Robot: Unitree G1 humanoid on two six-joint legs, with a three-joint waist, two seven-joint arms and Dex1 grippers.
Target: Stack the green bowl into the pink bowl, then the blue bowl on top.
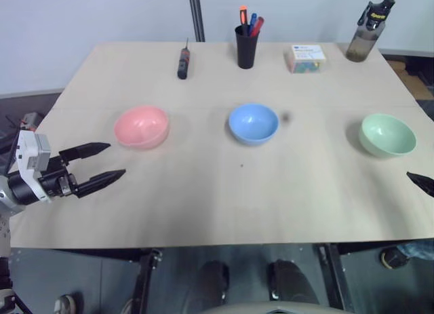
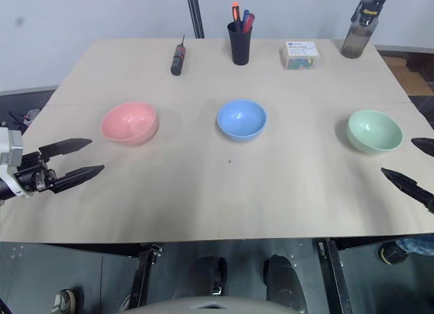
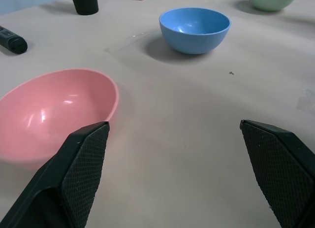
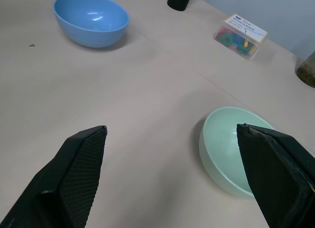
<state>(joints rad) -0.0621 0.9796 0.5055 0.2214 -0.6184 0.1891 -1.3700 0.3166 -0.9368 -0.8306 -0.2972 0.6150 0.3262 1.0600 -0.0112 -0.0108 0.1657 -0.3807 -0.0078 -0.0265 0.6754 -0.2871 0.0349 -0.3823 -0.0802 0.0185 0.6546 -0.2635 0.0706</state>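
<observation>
Black fingers of the left gripper (image 1: 108, 162) sit closest, spread wide apart and holding nothing, just in front of the pink bowl (image 1: 141, 127). Biggest of all is the table (image 1: 224, 205), flat, smooth and pale like light wood. On it sit three round, shiny bowls of the same size in a row, well apart: pink on the left, the blue bowl (image 1: 253, 123) in the middle, the green bowl (image 1: 387, 134) on the right. Each one is on its own, not stacked. At the back stand a grey bottle (image 1: 369, 30), a black cup (image 1: 246, 47) of pens, a small clear box (image 1: 305, 58) and a dark screwdriver (image 1: 183, 62). Up close, the wrist views show tiny bumps on the finger pads (image 3: 83, 169). Beside the green bowl, the right gripper (image 2: 413, 166) is wide open too, touching nothing.
</observation>
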